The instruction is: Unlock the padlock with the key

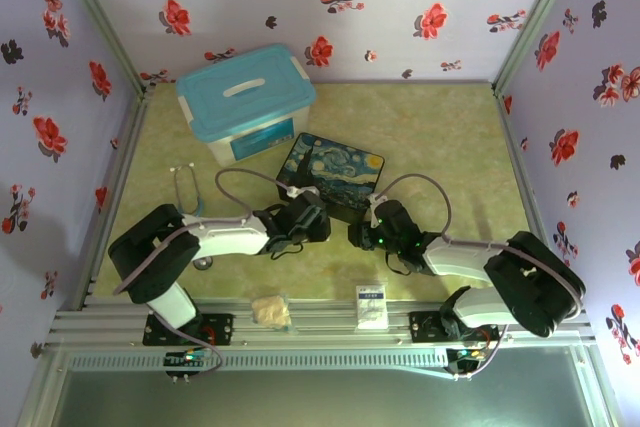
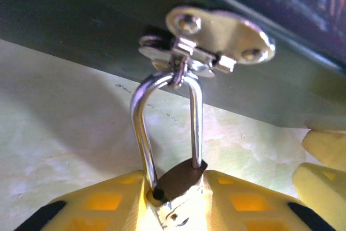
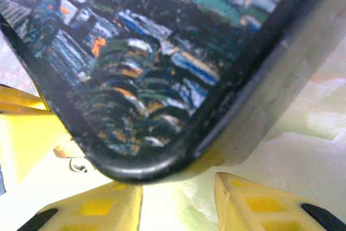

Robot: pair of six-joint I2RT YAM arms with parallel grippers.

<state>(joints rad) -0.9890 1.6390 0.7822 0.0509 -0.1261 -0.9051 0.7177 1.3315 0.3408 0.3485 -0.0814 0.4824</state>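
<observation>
- Padlock (image 2: 181,185): small body, top face dark brown with glare lower down; thin silver U-shaped shackle (image 2: 141,128).
- Sits between the fingertips of the left pincer (image 2: 177,181). Jaws are narrow and closed against both sides of the body.
- Long axis runs straight out from the pincer. The shackle points away and is hooked through a ring on the shiny clasp plate (image 2: 216,36) of the painted box (image 3: 151,52).
- Left shackle leg ends at a dark hole; cannot tell if it is seated.
- Right pincer (image 3: 178,183): jaws partly apart and holding nothing; box corner just ahead of the tips.

Starry Night box (image 1: 335,169) blocks centre; blue-lidded bin (image 1: 245,97) behind-left; table (image 1: 450,142) right of box open; tan lump (image 1: 270,310), perhaps bag, near edge.
</observation>
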